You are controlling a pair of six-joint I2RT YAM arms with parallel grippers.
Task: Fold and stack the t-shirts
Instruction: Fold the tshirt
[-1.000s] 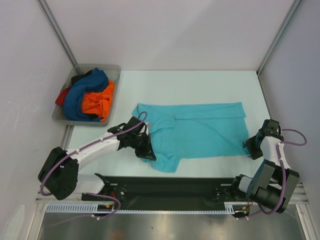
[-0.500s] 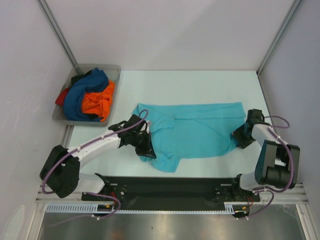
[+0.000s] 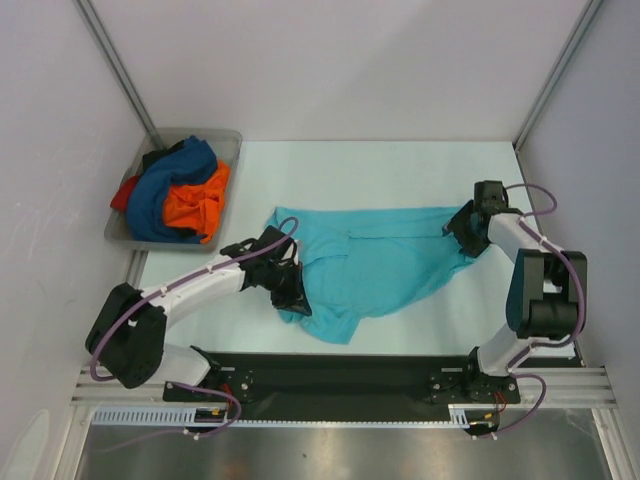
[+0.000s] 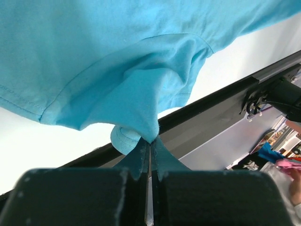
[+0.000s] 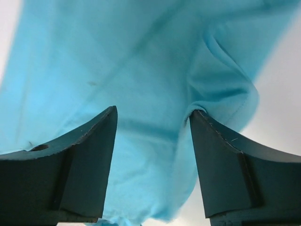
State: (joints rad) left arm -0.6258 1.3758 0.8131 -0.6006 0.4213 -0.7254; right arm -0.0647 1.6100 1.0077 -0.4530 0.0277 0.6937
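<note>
Top external view is showing the turquoise short-sleeved cloth t-shirt (image 3: 385, 262) lying loosely spread across the middle of the white tabletop (image 3: 380, 170), creased along its far side and not yet folded into a tidy packet. Its left end is bunching up where the left gripper (image 3: 291, 291) is pinching it. The left wrist view is showing those jaws pressed together on a small tuck of turquoise cloth near a sleeve. At the shirt's right end, near the right edge, the right gripper (image 3: 460, 228) is standing with its jaws wide apart, the cloth lying past them and brushing one finger rather than being clamped. In the grey plastic tray (image 3: 228, 138) at the far left corner, a dark blue shirt (image 3: 165, 195), an orange shirt, a red shirt and a black shirt are sitting heaped and unfolded. Judging by this, the work is only beginning: one shirt is being folded, at least four are waiting, and no stack is forming yet.
</note>
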